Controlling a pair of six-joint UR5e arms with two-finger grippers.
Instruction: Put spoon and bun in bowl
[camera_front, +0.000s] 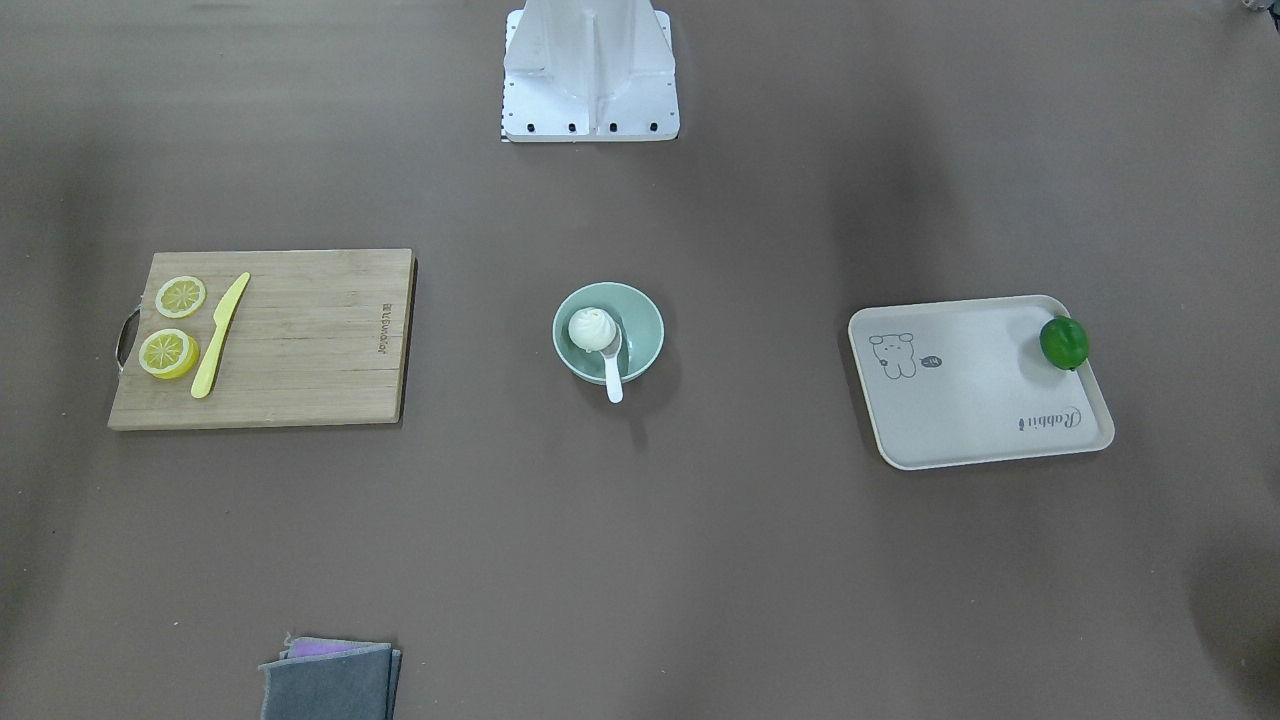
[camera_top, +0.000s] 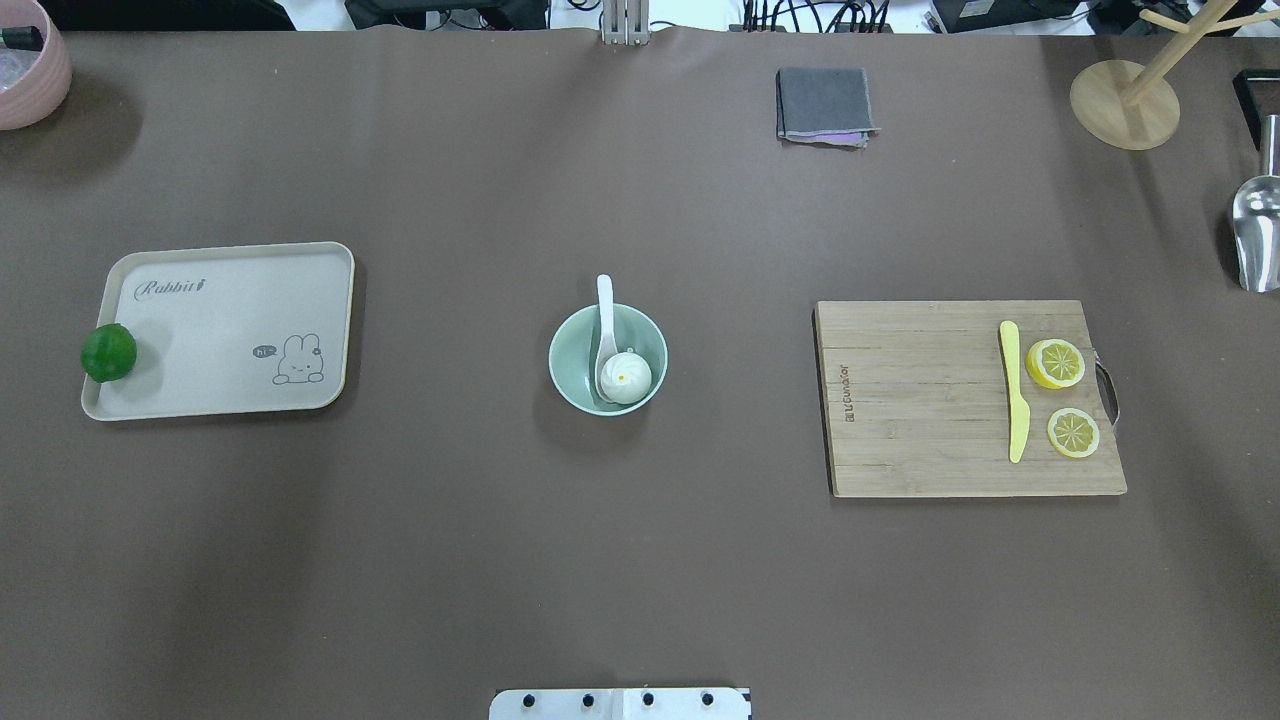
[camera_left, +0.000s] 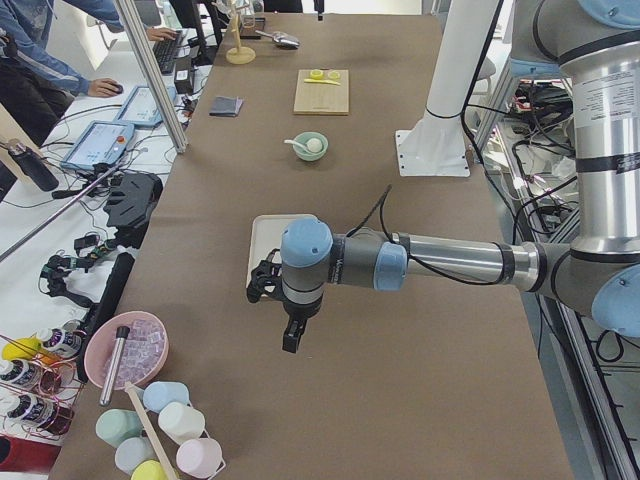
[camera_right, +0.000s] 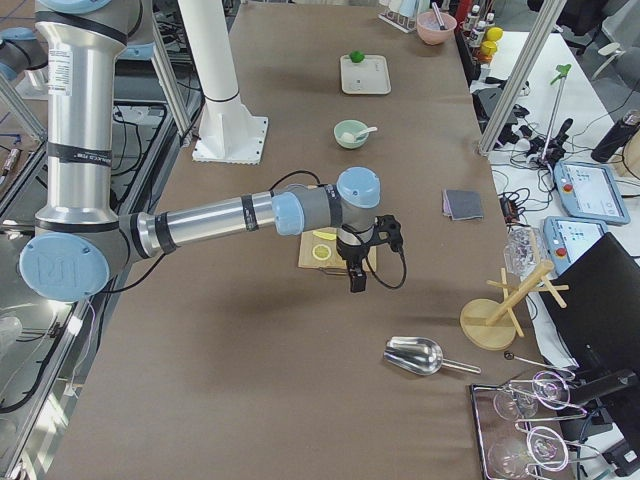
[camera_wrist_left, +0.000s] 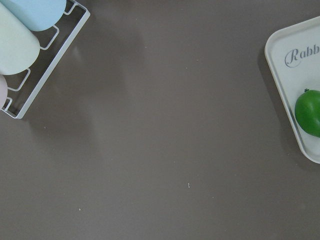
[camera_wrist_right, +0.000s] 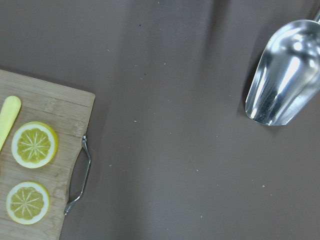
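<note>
The mint-green bowl stands at the table's middle, also in the front view. The white bun lies inside it. The white spoon rests with its scoop in the bowl beside the bun, handle sticking out over the rim away from the robot. My left gripper hangs high above the table beyond the tray's end, far from the bowl. My right gripper hangs high above the table beyond the cutting board's outer end. Both show only in the side views, so I cannot tell if they are open or shut.
A beige tray with a green fruit lies left of the bowl. A cutting board with a yellow knife and two lemon slices lies on the right. A folded cloth, metal scoop and wooden stand sit further out.
</note>
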